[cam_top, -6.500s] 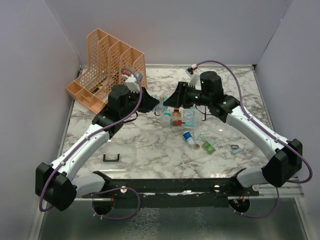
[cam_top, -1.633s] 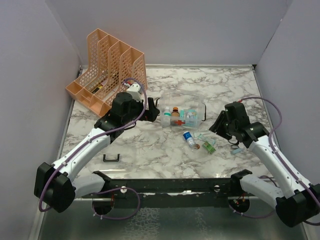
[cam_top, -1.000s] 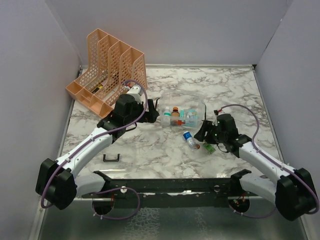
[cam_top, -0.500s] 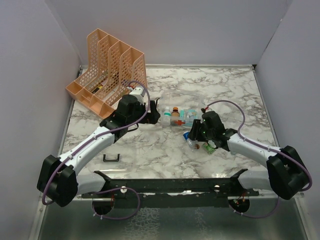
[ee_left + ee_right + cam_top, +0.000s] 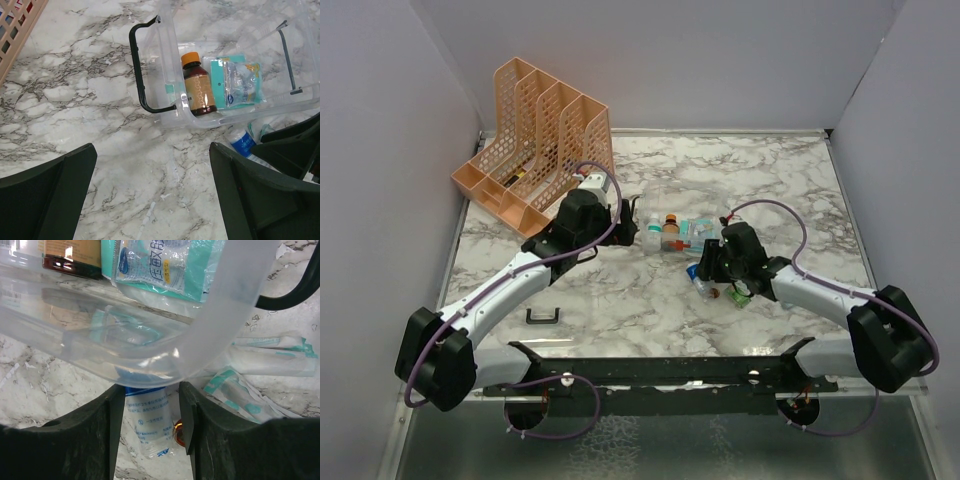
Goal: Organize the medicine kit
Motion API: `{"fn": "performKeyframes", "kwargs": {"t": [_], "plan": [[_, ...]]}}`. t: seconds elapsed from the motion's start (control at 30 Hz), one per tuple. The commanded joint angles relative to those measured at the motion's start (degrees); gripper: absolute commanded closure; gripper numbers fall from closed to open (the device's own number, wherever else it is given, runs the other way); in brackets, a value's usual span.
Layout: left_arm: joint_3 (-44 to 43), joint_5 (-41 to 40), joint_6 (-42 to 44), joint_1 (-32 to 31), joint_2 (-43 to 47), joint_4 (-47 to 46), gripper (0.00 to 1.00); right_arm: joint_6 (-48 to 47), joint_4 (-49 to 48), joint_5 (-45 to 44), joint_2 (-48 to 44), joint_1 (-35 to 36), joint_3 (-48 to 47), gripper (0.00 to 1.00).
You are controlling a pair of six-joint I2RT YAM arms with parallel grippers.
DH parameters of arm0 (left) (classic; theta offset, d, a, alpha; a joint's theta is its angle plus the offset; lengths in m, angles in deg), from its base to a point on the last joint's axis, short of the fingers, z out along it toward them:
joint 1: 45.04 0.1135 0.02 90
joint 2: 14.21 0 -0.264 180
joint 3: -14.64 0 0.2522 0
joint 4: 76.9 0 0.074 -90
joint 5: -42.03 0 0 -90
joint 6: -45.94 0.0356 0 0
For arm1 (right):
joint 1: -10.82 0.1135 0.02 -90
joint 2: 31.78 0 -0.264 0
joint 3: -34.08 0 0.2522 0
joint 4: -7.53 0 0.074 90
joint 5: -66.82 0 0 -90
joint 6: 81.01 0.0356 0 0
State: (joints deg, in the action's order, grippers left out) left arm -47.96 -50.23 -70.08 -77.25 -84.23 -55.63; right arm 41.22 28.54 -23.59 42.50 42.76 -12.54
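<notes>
The medicine kit (image 5: 713, 216) sits near the middle of the marble table (image 5: 780, 170), a clear plastic box with a black handle (image 5: 142, 70) at one end. Inside it I can see a brown bottle with an orange cap (image 5: 197, 90) and, right beside that, a teal-and-white sachet (image 5: 235, 82).

The right end effector (image 5: 706, 271) is down low at the near side of the kit. Its two fingers (image 5: 112, 435) are closing on either side of a small bottle with a blue label (image 5: 150, 425), which lies on the table just under the box's clear rim (image 5: 240, 305). A few teal-edged packets (image 5: 260, 385) lie on the table next to that bottle.

The left end effector (image 5: 625, 215) hangs over the table by the handle end of the kit, its fingers (image 5: 50, 195) spread wide with nothing between them.

An orange mesh file rack (image 5: 535, 130) stands at the far left corner, well apart from the kit. A small black bracket (image 5: 543, 317) lies alone on the near left of the table.
</notes>
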Motion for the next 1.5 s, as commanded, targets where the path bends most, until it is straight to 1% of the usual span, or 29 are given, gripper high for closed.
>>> {"fn": "performKeyframes", "kwargs": {"t": [0.0,0.2,0.33,0.4,0.47,0.57,0.67,0.77,0.83,0.93,1.1,1.17,1.27,1.33,1.47], "plan": [[-1.8,-1.3,-0.6,-0.8,0.2,-0.8,0.01,-1.3,-2.9,0.5,1.4,0.6,-0.3,0.54],[-0.9,-0.5,-3.1,-0.8,0.9,-1.6,0.01,-1.0,-4.6,1.3,1.4,0.6,1.4,0.55],[3.0,-1.3,-4.4,-0.8,2.9,-5.2,0.01,-1.1,-5.0,1.6,2.0,0.6,2.2,0.55],[4.8,-1.9,-6.9,-0.8,4.6,-6.0,0.01,-1.1,-5.5,2.0,2.1,0.6,2.8,0.55],[6.6,-0.5,-8.5,-0.8,6.0,-7.6,0.01,-1.4,-6.0,2.4,2.2,0.7,3.3,0.55],[8.2,2.5,-8.8,-0.8,7.0,-9.0,0.01,-1.8,-6.1,2.8,2.8,0.7,3.2,0.61],[8.6,2.1,-10.0,-0.8,7.6,-8.1,0.01,-3.0,-6.6,4.9,2.9,0.8,2.9,0.74],[11.5,0.3,-11.2,-0.7,9.9,-9.3,0.01,-4.4,-7.2,5.9,1.1,0.9,2.9,0.83],[15.1,-0.9,-12.2,-0.7,12.6,-11.7,0.01,-5.1,-6.4,6.6,-0.6,0.9,2.1,0.85],[17.8,-4.4,-14.4,-0.7,15.9,-11.4,0.01,-7.0,-3.5,8.9,-3.5,0.9,-0.1,0.87],[23.3,-5.8,-15.4,-0.7,20.4,-16.3,0.01,-12.1,1.2,13.5,-9.1,0.9,-4.4,0.85],[22.9,-9.1,-17.3,-0.7,20.7,-13.1,0.01,-14.6,2.4,14.5,-11.3,0.9,-6.4,0.84],[19.7,-15.1,-21.5,-0.5,18.6,-4.4,0.01,-17.8,3.6,12.7,-13.4,0.9,-10.1,0.84],[17.2,-15.0,-21.4,0.2,16.2,-0.7,0.01,-20.7,3.5,10.6,-13.6,0.9,-12.9,0.84],[13.7,-11.6,-18.5,1.2,12.3,-0.3,0.01,-26.9,3.3,5.7,-9.1,0.9,-20.4,0.85]]}}
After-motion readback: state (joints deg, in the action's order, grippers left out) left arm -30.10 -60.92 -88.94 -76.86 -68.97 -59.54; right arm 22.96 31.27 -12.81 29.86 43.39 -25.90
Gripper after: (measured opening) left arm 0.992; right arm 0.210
